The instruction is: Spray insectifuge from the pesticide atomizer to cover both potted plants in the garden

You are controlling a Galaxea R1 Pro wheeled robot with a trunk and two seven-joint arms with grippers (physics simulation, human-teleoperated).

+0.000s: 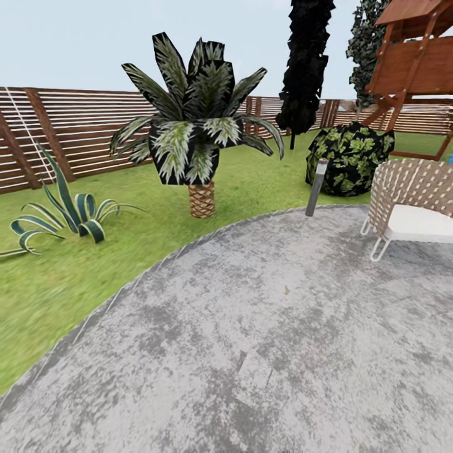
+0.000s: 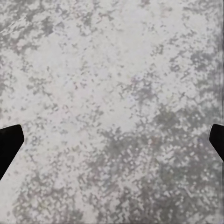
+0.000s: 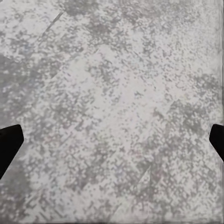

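Garden lawn [image 1: 264, 182] spreads green across the head view from nine o'clock to two o'clock, wrapping the curved edge of a mottled grey paved patio [image 1: 270, 352] that takes up the lower half. A brown slatted wooden fence [image 1: 82, 135] runs along the back. On the grass at eleven o'clock stands a short palm [image 1: 200, 126] with a scaly brown trunk and white-streaked fronds. At nine o'clock a low striped agave-like plant [image 1: 66, 214] sprawls near the fence. At one o'clock a rounded dark shrub [image 1: 349, 157] sits just behind a slim grey bollard light [image 1: 316, 187], which stands at the patio's rim. Behind them rise a tall dark narrow tree [image 1: 305, 63] and a reddish wooden play structure [image 1: 415, 56]. At three o'clock a woven chair [image 1: 412, 201] with a white cushion rests on the paving.

Left pincer [image 2: 112, 142] is spread wide over the bare grey paving, its dark fingertips [image 2: 9, 147] at opposite edges of the left wrist view. Right pincer [image 3: 112, 142] is likewise wide apart above the paving, with nothing between its fingertips [image 3: 9, 144].
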